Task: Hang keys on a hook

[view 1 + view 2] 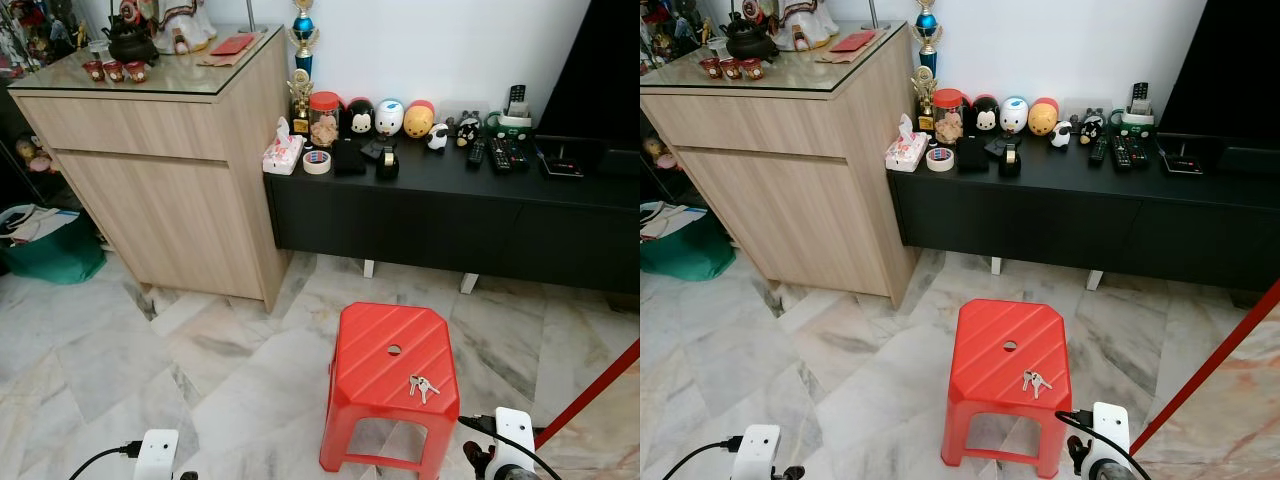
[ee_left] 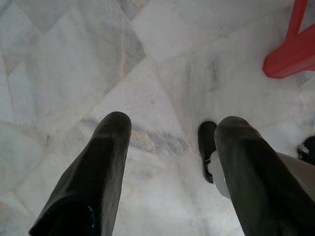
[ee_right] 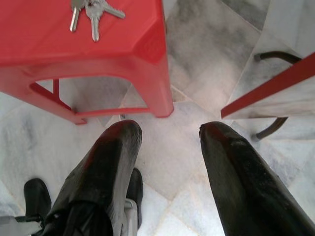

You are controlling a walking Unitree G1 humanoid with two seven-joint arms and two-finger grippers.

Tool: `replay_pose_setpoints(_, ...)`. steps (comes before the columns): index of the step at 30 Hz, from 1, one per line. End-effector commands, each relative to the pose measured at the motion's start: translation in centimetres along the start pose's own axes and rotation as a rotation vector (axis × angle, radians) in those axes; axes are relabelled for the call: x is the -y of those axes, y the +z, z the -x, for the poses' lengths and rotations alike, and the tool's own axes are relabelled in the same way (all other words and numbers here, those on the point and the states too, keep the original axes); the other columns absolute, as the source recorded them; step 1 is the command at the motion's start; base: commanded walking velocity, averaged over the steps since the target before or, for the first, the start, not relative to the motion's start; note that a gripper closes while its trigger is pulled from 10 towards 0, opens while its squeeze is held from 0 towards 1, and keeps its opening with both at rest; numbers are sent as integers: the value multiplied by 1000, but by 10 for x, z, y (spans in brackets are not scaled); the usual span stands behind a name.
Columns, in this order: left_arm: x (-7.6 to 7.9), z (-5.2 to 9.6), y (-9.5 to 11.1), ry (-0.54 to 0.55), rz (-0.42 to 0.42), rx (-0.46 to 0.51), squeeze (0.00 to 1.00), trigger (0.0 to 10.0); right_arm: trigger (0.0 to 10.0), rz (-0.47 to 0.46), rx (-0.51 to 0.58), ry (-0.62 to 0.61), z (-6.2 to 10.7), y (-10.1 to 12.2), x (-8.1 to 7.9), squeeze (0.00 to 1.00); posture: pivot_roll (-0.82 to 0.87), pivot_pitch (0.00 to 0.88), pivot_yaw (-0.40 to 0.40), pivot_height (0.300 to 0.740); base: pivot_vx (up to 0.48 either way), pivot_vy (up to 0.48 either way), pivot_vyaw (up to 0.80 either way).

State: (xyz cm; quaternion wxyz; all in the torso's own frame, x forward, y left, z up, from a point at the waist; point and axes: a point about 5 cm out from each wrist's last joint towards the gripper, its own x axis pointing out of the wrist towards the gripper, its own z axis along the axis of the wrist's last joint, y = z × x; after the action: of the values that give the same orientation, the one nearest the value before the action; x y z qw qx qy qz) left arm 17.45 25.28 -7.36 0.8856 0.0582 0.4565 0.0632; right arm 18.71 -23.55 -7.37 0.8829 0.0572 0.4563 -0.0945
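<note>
Right gripper (image 3: 170, 132) fingers apart nr stool (image 3: 59, 54), keys (image 3: 91, 12) on top

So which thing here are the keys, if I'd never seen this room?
Find the red plastic stool on the marble floor before the long black cabinet. The keys lie on its seat near the robot's right front corner, a small silvery bunch, the only thing on the stool.

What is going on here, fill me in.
Nothing is being handled yet. The keys lie on the red stool, near its front right corner, on the marble floor before the black cabinet. The right gripper hangs low beside the stool, fingers open and empty. The left gripper hangs open over the floor.
</note>
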Motion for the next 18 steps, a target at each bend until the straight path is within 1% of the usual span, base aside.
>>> replay_pose_setpoints(1,-1,0,-3,-6,-3,-13,0,10000,10000,-22,-6,-12,1,-2,4,0,-13,0,3,740,0,0,0)
replay_pose_setpoints(3,1,0,-3,-9,4,-8,0,10000,10000,-32,-2,-16,1,-1,7,0,21,0,-29,740,0,0,0)
replay_pose_setpoints(6,2,1,-4,2,42,3,0,10000,10000,-14,-3,-10,2,-1,10,0,12,0,-25,740,0,0,0)
replay_pose_setpoints(10,5,1,-9,-11,35,-17,0,10000,10000,-23,-6,-35,3,-3,15,0,8,0,-23,740,0,0,0)
replay_pose_setpoints(11,5,1,-10,-17,29,-22,0,10000,10000,-29,-3,-47,3,-4,17,0,9,0,-26,740,0,0,0)
replay_pose_setpoints(12,7,2,-10,-28,21,-18,0,10000,10000,-87,6,-73,4,-5,20,0,20,0,-42,740,0,0,0)
replay_pose_setpoints(13,7,2,-10,-30,20,-12,0,10000,10000,-89,5,-74,4,-6,21,0,29,0,-51,740,0,0,0)
replay_pose_setpoints(14,7,2,-10,-29,25,-5,0,10000,10000,-70,1,-65,4,-5,21,0,36,0,-59,740,0,0,0)
replay_pose_setpoints(15,7,2,-10,-23,37,1,0,10000,10000,-24,-11,-50,4,-6,21,0,46,0,-67,740,0,0,0)
replay_pose_setpoints(17,7,2,-11,-17,47,3,0,10000,10000,-5,-17,-49,4,-6,22,0,46,0,-67,740,0,0,0)
replay_pose_setpoints(18,6,2,-12,-13,58,2,0,10000,10000,-11,-17,-53,5,-7,22,0,54,0,-68,740,244,0,0)
